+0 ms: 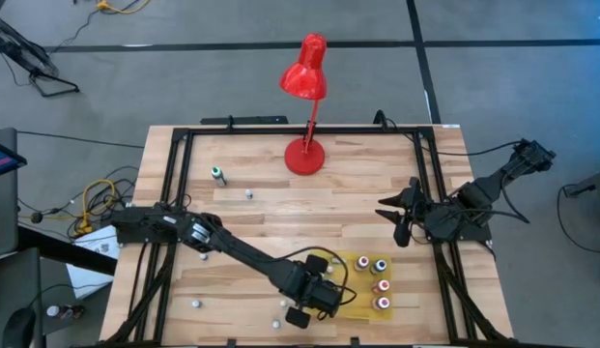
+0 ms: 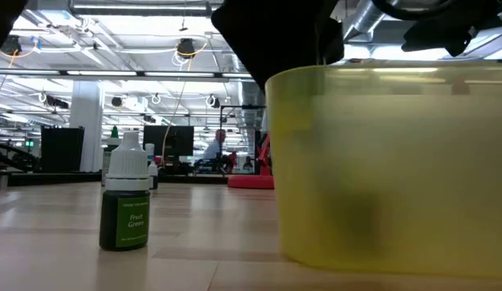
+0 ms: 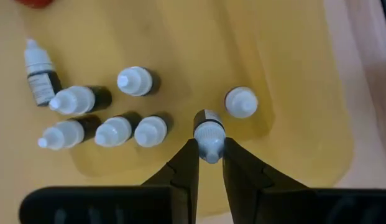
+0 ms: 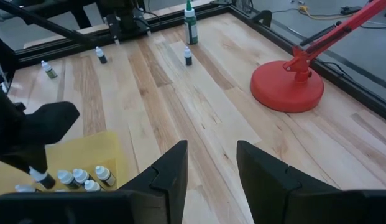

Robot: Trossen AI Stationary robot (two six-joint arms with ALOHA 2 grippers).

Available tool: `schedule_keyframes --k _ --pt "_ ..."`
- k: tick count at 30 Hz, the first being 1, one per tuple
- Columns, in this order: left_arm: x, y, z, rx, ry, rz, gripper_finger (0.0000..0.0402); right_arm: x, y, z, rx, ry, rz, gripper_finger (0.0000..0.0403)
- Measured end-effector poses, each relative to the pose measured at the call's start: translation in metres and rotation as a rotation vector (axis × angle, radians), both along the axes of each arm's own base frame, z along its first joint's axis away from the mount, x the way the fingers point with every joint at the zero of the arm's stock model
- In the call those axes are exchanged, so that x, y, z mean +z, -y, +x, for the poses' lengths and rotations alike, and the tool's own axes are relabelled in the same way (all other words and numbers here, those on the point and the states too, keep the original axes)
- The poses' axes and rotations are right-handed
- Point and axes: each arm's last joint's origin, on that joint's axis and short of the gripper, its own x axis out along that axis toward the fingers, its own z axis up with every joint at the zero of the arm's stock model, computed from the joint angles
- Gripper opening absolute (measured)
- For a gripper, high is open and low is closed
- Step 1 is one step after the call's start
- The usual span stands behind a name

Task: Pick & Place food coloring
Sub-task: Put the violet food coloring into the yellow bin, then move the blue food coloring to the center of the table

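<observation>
One dropper bottle (image 3: 209,132) pinched in my left gripper (image 3: 209,163) over the yellow tray (image 3: 292,74); right gripper (image 4: 211,163) parked open.

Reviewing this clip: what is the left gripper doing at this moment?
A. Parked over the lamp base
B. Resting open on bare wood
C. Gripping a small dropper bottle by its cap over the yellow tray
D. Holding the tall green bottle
C. In the left wrist view, the left gripper has its fingers closed on the pale cap of a food coloring bottle above the yellow tray, where other bottles already lie.
</observation>
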Motion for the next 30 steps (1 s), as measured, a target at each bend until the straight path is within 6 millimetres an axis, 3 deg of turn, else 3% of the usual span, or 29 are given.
schedule_keyframes --k 14,22,26,30 --pt "-0.001 -0.008 0.001 0.032 -0.020 -0.002 0.0048 0.000 0.000 0.000 0.000 0.000 0.000 0.0129" --pt "0.001 -0.007 0.003 0.065 0.001 -0.021 0.0119 0.000 0.000 0.000 0.000 0.000 0.000 0.0129" --pt "0.013 -0.005 0.006 0.072 0.051 -0.008 0.0146 0.000 0.000 0.000 0.000 0.000 0.000 0.0129" --pt "0.038 -0.001 0.001 0.084 0.098 0.066 0.0155 0.000 0.000 0.000 0.000 0.000 0.000 0.0129"
